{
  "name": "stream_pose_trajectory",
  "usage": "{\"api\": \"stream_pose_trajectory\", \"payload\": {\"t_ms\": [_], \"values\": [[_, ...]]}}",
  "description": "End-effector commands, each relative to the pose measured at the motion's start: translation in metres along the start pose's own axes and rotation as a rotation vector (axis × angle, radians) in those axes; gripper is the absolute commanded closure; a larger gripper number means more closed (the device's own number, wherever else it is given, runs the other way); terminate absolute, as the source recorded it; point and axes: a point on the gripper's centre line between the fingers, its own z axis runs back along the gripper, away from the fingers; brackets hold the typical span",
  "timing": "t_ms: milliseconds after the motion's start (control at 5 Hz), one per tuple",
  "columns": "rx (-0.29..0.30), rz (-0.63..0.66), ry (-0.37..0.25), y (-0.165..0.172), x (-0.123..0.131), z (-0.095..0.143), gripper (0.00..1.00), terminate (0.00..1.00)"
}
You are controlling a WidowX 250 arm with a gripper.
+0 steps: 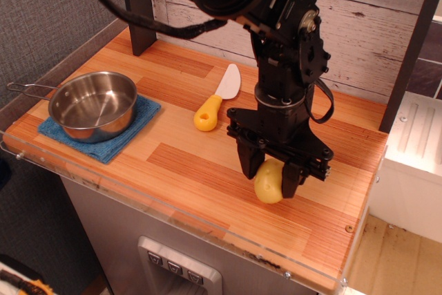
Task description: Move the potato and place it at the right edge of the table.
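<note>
The pale-yellow potato (268, 183) is held between the black fingers of my gripper (270, 179), low over the striped wooden table (207, 164), right of its middle and toward the front edge. I cannot tell whether the potato touches the wood. The jaws are shut on the potato from both sides. The black arm rises behind it and hides part of the tabletop.
A yellow-handled knife with a white blade (216, 98) lies at the table's middle back. A steel pot (92, 105) stands on a blue cloth (103, 132) at the left. A dark post (138, 5) stands at the back left. The right edge drops to a white unit (418, 164).
</note>
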Motion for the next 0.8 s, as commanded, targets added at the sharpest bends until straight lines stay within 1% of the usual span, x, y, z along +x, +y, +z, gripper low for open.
{"api": "stream_pose_trajectory", "payload": {"t_ms": [0, 200, 400, 600], "values": [[-0.032, 0.034, -0.032, 0.013, 0.006, 0.018, 0.00, 0.00], [-0.046, 0.029, -0.055, 0.015, 0.007, 0.028, 0.00, 0.00], [-0.053, 0.027, -0.118, 0.023, 0.008, 0.060, 0.00, 0.00], [-0.067, 0.074, -0.203, 0.046, 0.010, 0.110, 0.00, 0.00]]}}
